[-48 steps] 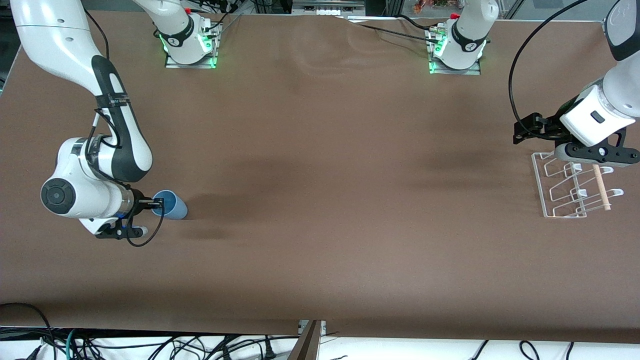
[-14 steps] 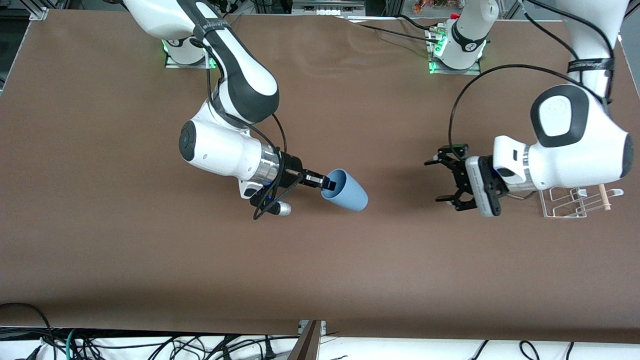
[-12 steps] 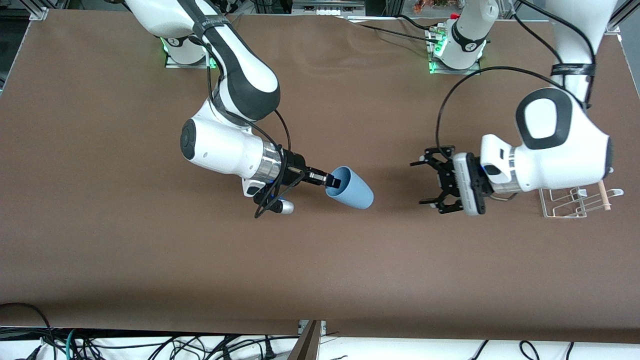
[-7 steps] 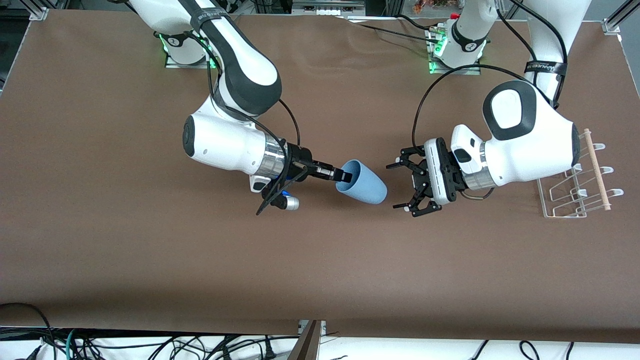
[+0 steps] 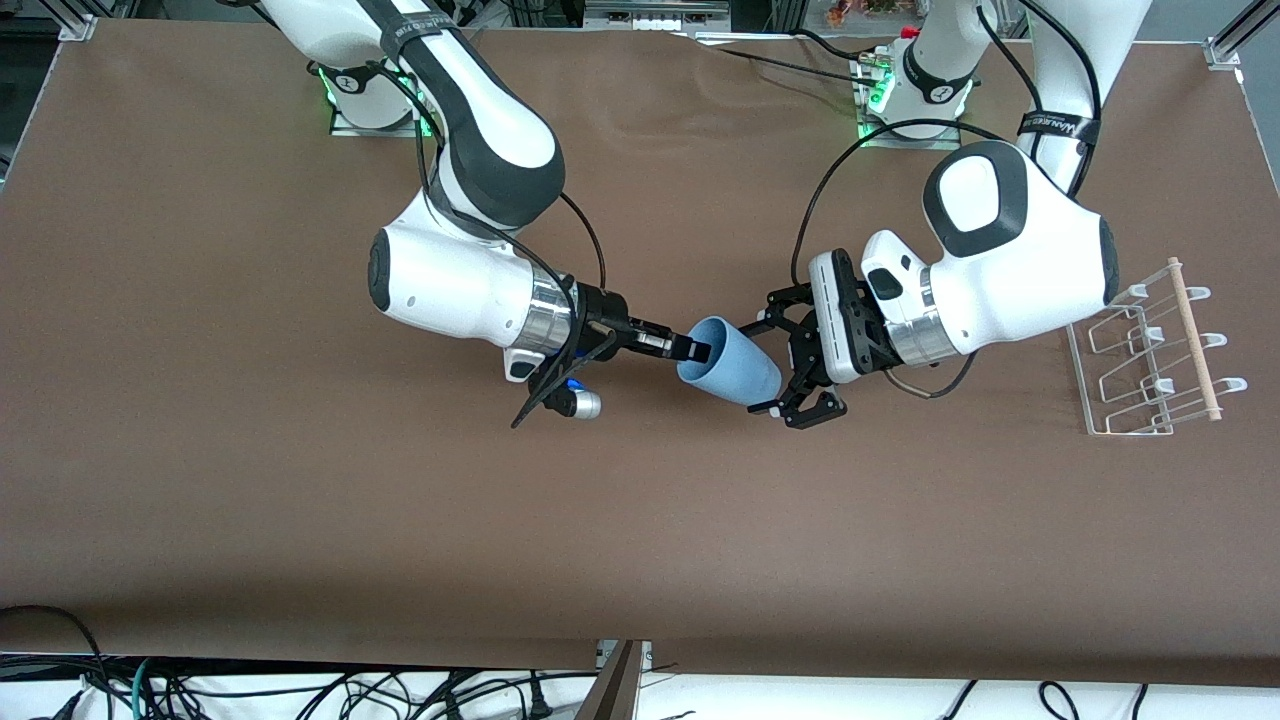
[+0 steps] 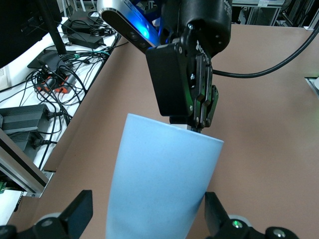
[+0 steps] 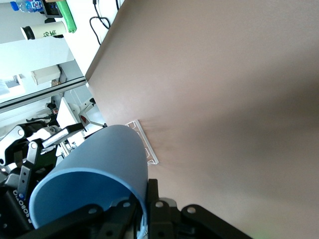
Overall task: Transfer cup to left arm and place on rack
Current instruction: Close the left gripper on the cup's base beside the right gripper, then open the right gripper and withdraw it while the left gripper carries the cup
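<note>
Two grippers meet at frame centre in the front view, over the middle of the table [image 5: 640,540]. We read this as the handover step.

The right gripper [image 5: 690,349], slim black rod type, is clamped on the rim of the cup [image 5: 731,362], one finger inside the mouth, one outside. The cup is off the table, lying roughly sideways, mouth toward the right arm, closed base toward the left arm [image 5: 1000,260]. The left gripper [image 5: 790,365] has its jaws spread wide, one finger on each side of the cup's base end. In the left wrist view the black fingertips [image 6: 75,216] flank the blue wall w/ gaps showing, so nothing is gripped yet on that side.

To do it well, in our judgement: push the left gripper a bit further along the cup body before closing, since the taper near the base could squirt out of the pads. Close square across the cup, w/ even contact on both sides. The right gripper should let go only after the left one is firm, then back out straight along the cup axis so its inner finger doesn't drag the rim.

Pose: right arm comes from the upper left of the frame, elbow up, wrist near level. Left arm comes from the upper right, forearm bent back toward centre, white boxy hand level w/ the cup.

The rack [image 5: 1150,365] sits at mid right of the frame, at the left arm's end of the table, nothing on it.
</note>
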### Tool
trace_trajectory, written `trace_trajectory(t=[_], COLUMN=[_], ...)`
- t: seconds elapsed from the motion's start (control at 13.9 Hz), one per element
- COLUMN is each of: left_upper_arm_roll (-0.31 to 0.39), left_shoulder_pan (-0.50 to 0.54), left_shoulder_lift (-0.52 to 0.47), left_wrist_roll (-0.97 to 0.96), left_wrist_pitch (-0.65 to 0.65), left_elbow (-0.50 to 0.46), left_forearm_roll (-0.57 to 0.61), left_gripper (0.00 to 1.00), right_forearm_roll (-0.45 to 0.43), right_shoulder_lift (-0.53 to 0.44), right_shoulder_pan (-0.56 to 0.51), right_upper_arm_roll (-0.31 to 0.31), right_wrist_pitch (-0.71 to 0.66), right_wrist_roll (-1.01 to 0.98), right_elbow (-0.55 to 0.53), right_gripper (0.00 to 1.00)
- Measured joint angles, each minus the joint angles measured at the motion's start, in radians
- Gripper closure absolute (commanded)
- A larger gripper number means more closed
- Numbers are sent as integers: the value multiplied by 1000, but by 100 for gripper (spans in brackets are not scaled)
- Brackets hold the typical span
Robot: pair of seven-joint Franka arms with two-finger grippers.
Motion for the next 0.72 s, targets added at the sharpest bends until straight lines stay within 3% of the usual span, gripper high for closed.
trace_trajectory(t=[0.5, 0.58, 0.65, 0.72], left_upper_arm_roll=[-1, -1, -2, -1], left_shoulder_pan=[0, 0, -1, 0], left_shoulder_lift=[5, 7, 9, 10], left_wrist_roll=[61, 64, 73, 92], left_wrist_pitch=[0, 0, 0, 0], left_elbow=[-15, -16, -16, -16], left_forearm_roll=[0, 0, 0, 0], left_gripper=[13, 38, 73, 88], right_forearm_roll=[1, 2, 2, 2], right_shoulder_lift=[3, 3, 3, 3], right_shoulder_pan=[2, 3, 4, 4], right_upper_arm_roll=[6, 7, 7, 6], right_wrist_pitch=[12, 12, 12, 12], right_wrist_roll=[8, 8, 9, 9], right_elbow=[1, 1, 2, 3], right_gripper=[100, 100, 100, 100])
